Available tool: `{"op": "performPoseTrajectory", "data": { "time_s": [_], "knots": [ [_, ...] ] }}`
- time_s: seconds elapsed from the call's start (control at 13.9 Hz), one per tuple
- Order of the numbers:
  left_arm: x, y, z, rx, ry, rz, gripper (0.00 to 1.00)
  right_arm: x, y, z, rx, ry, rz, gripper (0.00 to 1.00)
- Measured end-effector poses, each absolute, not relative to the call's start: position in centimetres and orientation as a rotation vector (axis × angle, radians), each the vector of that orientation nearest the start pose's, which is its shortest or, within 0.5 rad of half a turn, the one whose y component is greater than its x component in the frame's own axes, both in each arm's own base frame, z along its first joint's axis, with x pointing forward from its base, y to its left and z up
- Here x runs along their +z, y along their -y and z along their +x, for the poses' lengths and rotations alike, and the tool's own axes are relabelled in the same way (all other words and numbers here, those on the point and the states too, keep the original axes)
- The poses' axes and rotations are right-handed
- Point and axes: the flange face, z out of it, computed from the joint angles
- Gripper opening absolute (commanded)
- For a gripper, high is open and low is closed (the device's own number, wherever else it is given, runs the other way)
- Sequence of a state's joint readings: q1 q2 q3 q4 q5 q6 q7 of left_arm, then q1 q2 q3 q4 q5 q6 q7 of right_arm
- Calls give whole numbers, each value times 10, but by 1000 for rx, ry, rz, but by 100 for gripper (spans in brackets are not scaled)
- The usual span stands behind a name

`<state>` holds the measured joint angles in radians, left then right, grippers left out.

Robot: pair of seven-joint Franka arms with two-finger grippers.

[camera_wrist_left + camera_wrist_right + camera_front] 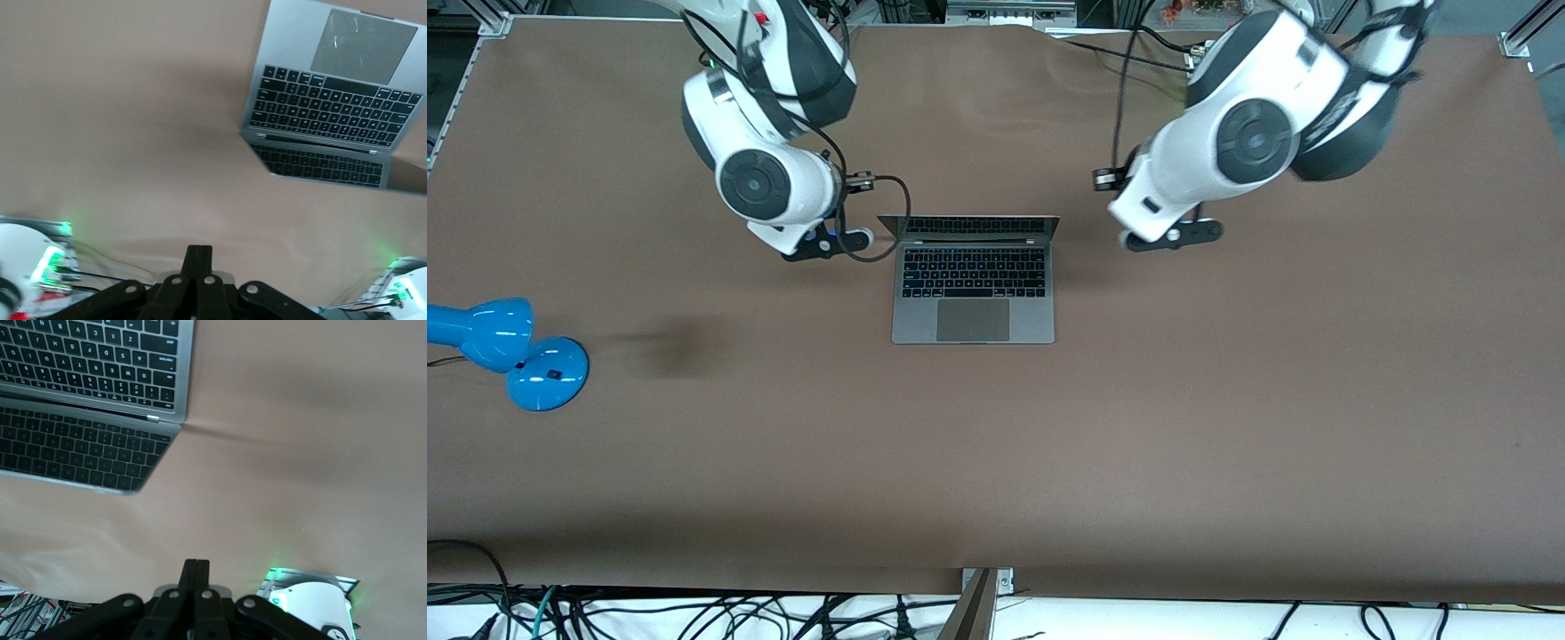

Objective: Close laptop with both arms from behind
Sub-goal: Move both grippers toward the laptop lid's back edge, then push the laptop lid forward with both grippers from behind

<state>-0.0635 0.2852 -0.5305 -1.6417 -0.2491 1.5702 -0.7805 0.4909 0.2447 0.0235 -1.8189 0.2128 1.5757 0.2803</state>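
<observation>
Laptop (973,293): open on the table, screen upright at its edge nearest the arm bases; left gripper (198,260) off its left-arm end, fingers pressed together, empty; right gripper (195,577) off its right-arm end, likewise pinched, empty. Advice: bring both fingertips against the lid's back, level; push evenly, slowly.

Robotics lab: aluminium framing (489,22) at the table's corners, loose cables (694,613) along its near edge.
</observation>
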Motion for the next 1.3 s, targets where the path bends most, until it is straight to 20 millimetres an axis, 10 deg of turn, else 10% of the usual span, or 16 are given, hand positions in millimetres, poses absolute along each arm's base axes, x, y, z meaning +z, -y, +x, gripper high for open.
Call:
{"op": "performPoseTrajectory", "data": {
  "time_s": [0.51, 1.3],
  "knots": [
    [394, 393, 490, 827, 393, -3135, 0, 359, -332, 485, 791, 291, -2960, 0],
    [346, 398, 507, 829, 448, -3155, 0, 338, -354, 522, 750, 277, -2944, 0]
  ]
}}
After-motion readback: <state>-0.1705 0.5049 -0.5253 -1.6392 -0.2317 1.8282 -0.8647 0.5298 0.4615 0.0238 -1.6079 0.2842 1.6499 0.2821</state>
